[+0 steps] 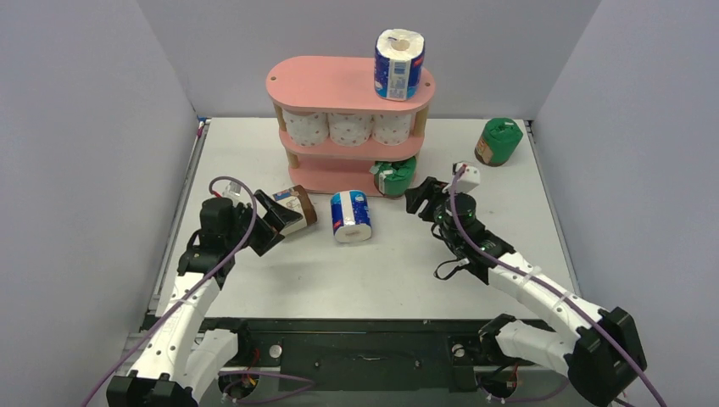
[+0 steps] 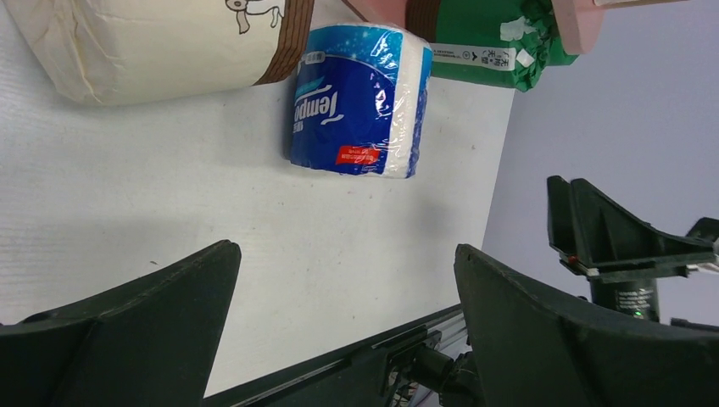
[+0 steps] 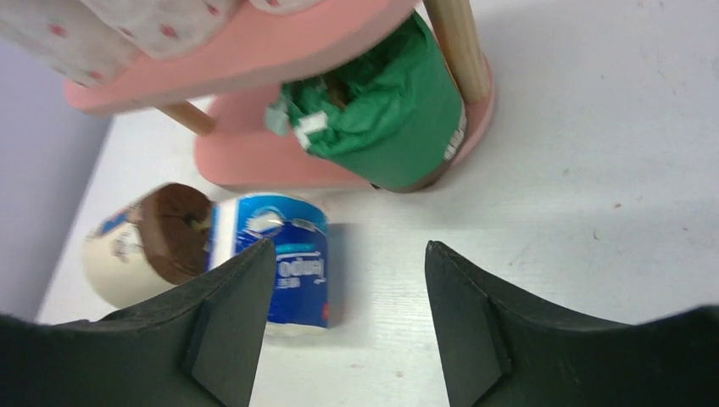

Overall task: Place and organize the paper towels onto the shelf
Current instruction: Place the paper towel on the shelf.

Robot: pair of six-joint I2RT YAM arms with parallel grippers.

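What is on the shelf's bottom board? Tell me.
One green roll at the right end of the shelf. The board's back part is hidden beneath the middle tier.

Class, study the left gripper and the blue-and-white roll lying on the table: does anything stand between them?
Nothing visible does. Only bare table lies between the open left gripper and the blue-and-white roll. The beige roll lies beside that line, not across it.
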